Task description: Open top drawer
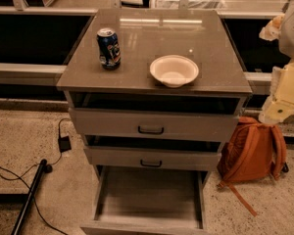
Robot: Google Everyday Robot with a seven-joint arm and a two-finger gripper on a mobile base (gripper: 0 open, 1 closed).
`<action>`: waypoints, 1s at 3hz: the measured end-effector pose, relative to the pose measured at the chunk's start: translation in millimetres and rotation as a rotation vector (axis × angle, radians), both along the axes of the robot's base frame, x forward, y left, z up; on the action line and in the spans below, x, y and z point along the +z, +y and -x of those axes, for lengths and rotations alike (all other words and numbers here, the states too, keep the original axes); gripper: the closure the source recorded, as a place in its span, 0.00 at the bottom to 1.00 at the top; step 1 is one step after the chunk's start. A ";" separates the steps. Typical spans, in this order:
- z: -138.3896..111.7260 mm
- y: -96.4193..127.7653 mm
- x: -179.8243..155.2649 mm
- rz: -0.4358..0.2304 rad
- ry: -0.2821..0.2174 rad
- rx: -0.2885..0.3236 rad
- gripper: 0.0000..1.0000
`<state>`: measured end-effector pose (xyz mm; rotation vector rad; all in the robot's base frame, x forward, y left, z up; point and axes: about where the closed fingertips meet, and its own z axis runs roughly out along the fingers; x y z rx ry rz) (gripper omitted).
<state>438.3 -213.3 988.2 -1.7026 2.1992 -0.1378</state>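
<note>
The top drawer [108,123] is the wide grey panel just under the cabinet top, with a small dark pull handle [151,129] at its centre. A dark gap shows between its upper edge and the cabinet top, so it stands slightly out. My gripper [271,29] is at the far right edge of the view, level with the cabinet top and well to the right of the handle, touching nothing. Its pale finger [286,89] hangs beside the cabinet's right side.
A blue soda can [108,48] and a white bowl [174,70] stand on the cabinet top [152,33]. The second drawer [112,156] has a like handle. The bottom drawer [149,192] is pulled far out. An orange backpack [250,151] leans at the right; cables [19,180] lie left.
</note>
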 end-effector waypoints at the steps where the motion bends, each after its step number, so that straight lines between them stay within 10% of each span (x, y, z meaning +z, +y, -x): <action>1: 0.0 0.0 0.0 0.000 0.000 0.000 0.00; 3: 8.0 2.5 -66.8 -0.044 0.042 0.072 0.00</action>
